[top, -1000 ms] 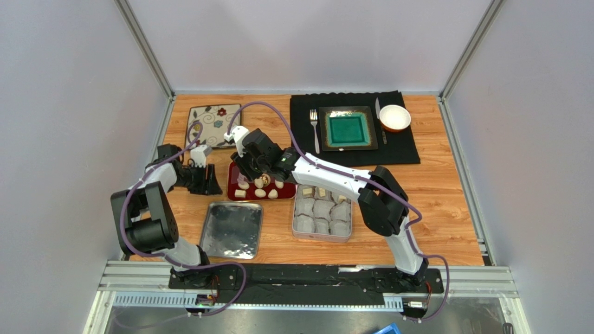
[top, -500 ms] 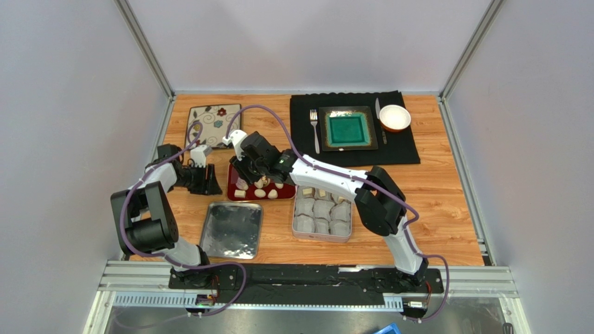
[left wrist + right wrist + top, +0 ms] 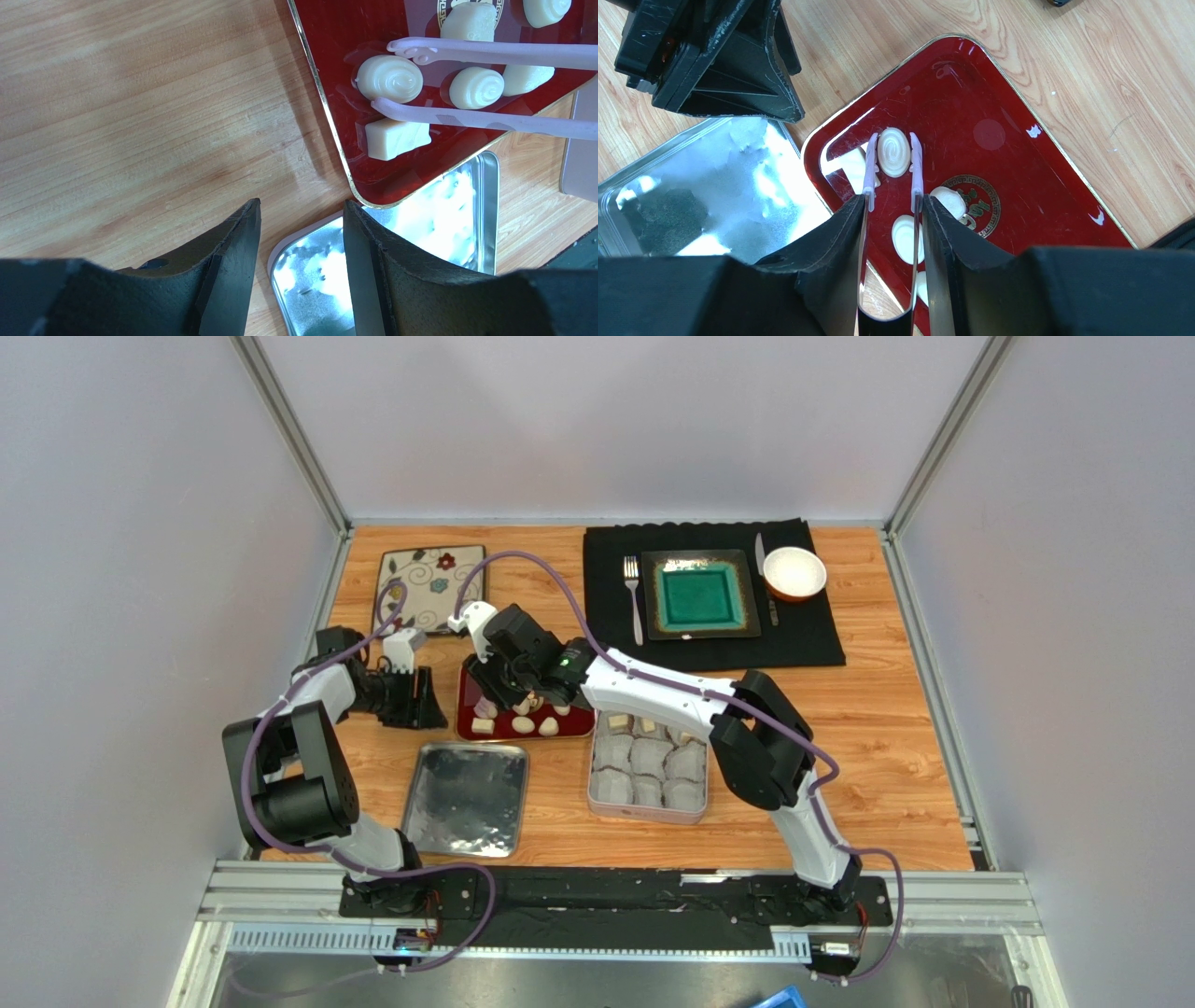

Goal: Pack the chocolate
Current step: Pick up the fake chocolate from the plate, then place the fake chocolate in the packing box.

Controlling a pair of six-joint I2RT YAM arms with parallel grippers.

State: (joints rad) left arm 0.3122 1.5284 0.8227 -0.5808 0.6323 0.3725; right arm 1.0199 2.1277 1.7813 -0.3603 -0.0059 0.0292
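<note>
Several cream chocolates lie on the red tray (image 3: pixel 575 724). My right gripper (image 3: pixel 894 203) is shut on a pair of pale pink-tipped tongs (image 3: pixel 915 164). The tong tips stand slightly apart on either side of a swirl-topped chocolate (image 3: pixel 894 151) at the tray's left end. From the left wrist, the same swirled chocolate (image 3: pixel 389 78) sits between the tong arms (image 3: pixel 491 52), with a block-shaped piece (image 3: pixel 396 136) beside it. My left gripper (image 3: pixel 302 210) hangs open with nothing in it, over the wood by the tray's corner. In the top view it (image 3: pixel 421 703) is left of the tray.
A shiny tin lid (image 3: pixel 466 798) lies in front of the tray. A tin box (image 3: pixel 601 787) with white paper cups sits to the tray's right. A patterned plate (image 3: pixel 421 581) is at the back left; a black mat (image 3: pixel 814 637) with dish, fork and bowl is at the back.
My right gripper has come down a little over the tray, bringing the tongs around the swirled chocolate. The left arm has stayed still.
</note>
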